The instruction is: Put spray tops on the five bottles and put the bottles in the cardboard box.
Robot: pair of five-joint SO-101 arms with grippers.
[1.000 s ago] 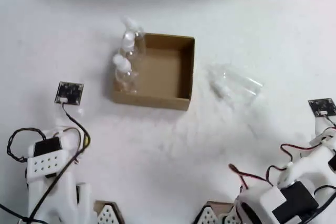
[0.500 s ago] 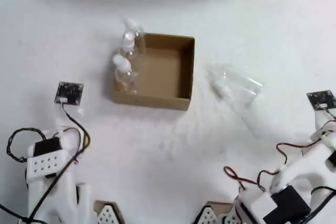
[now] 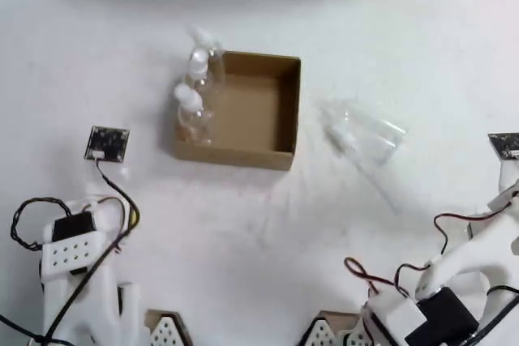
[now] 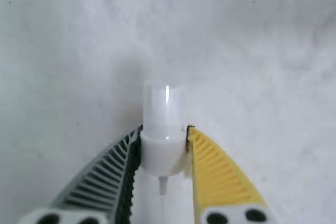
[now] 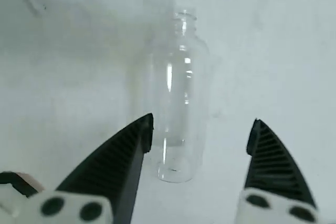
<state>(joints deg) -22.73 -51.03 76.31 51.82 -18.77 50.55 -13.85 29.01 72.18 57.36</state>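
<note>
**White top in hand, bare bottle waiting: line them up before you join them**

Your left tool [image 4: 163, 131] is clenched on a top [image 4: 163, 145]. It pinches the white collar, with the clear cover pointing away and the stem hanging back between the fingers. Your right tool [image 5: 202, 124] is spread wide just short of a bare bottle [image 5: 181, 93]. The bottle lies on the table [image 5: 63, 51] with its neck pointing away from the tool.

In the high view, loose bottles [image 3: 362, 137] lie right of the box [image 3: 235, 154]. Three capped bottles [image 3: 191, 111] stand at its left wall; whether inside it, I cannot tell.

- Centre the right tool over the bottle before closing. It is round and will likely roll if one finger lands first.
- Grip the middle of the body and leave the neck free.
- Squeeze lightly, since the thin plastic will probably flex.
- Lift the bottle and turn its neck toward the left tool.
- Match the two axes and feed the stem in first, then seat the collar.
- Do not loosen the left grip until the top sits square.
</note>
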